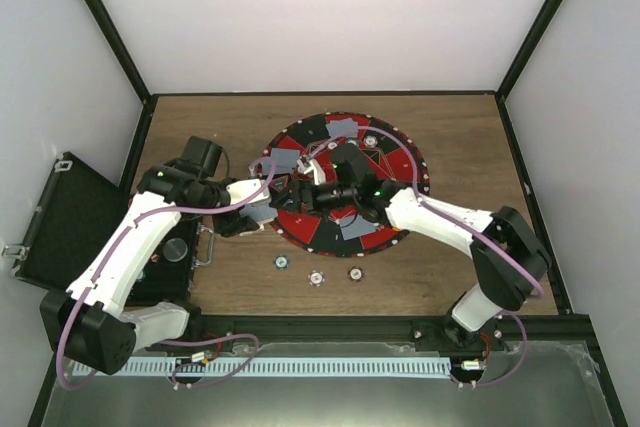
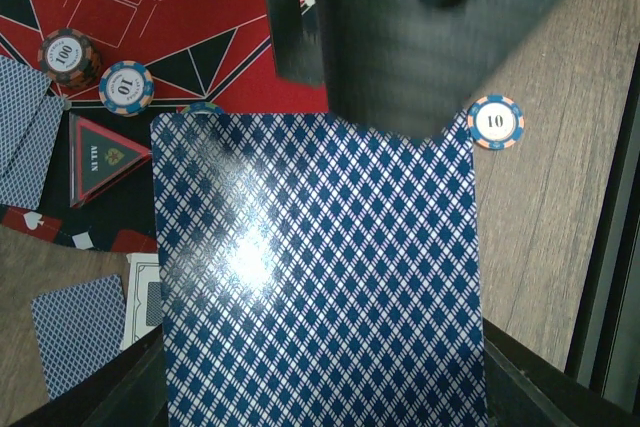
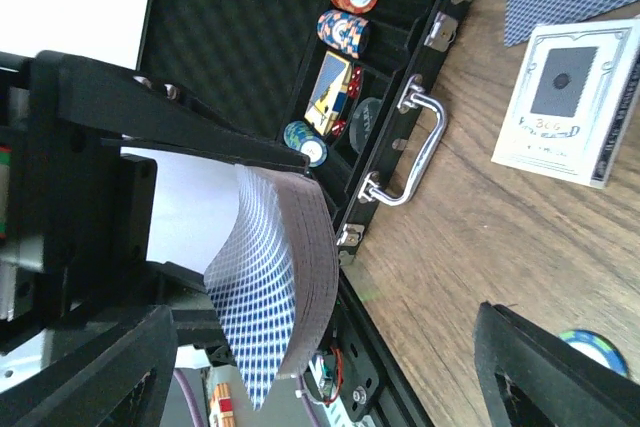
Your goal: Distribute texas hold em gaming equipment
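Observation:
My left gripper (image 1: 266, 199) (image 2: 320, 392) is shut on a deck of blue-diamond-backed playing cards (image 2: 320, 277) at the round mat's left edge. In the right wrist view the deck (image 3: 290, 267) bends on edge between the wide-open fingers of my right gripper (image 3: 328, 332) (image 1: 299, 195), close to its left finger (image 3: 95, 367). Grey-blue cards (image 1: 345, 129) lie on the red and black poker mat (image 1: 400, 162). Striped chips sit on the mat (image 2: 68, 55) (image 2: 126, 87) and on the wood (image 2: 495, 122) (image 1: 316, 276).
An open black case (image 1: 70, 217) (image 3: 400, 57) with chip stacks (image 3: 343, 32) lies at the left. A white card box (image 3: 570, 97) and a loose card (image 2: 78, 332) lie on the wood. A triangular all-in marker (image 2: 105, 152) sits on the mat's edge.

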